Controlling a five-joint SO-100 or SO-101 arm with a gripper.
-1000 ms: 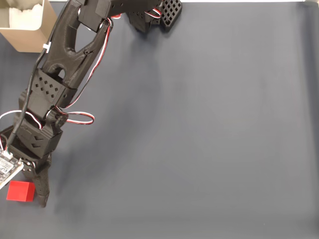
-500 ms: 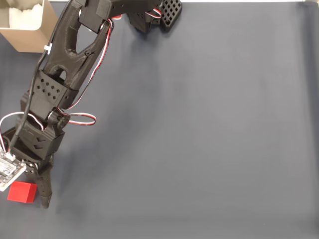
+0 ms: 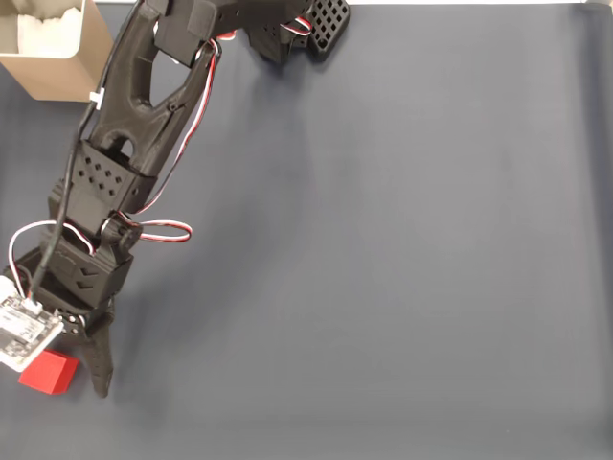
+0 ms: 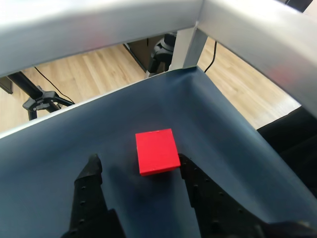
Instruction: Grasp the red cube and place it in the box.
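Claw: the black claw [image 4: 136, 162] stands wide apart and holds nothing; in the wrist view its two fingers reach up from the bottom edge, one finger [image 4: 91, 186] on the left, the other on the right. In the fixed view the claw [image 3: 72, 369] sits low at the left, partly hidden under a small white circuit board [image 3: 24, 333].
Mat: a dark blue-grey mat [image 3: 383, 249] covers the table and carries everything.
Arm: the black arm [image 3: 124, 125] runs from the top of the fixed view down to the lower left, with red, white and black wires looping beside it.
Box: the tan box [image 3: 62, 57] sits at the top left corner of the fixed view, well apart from the claw.
Cube: the red cube [image 4: 156, 151] lies flat on the mat between the fingertips, close against the right finger's tip and apart from the left; in the fixed view the cube [image 3: 50, 374] peeks out beside the finger, near the bottom left corner.
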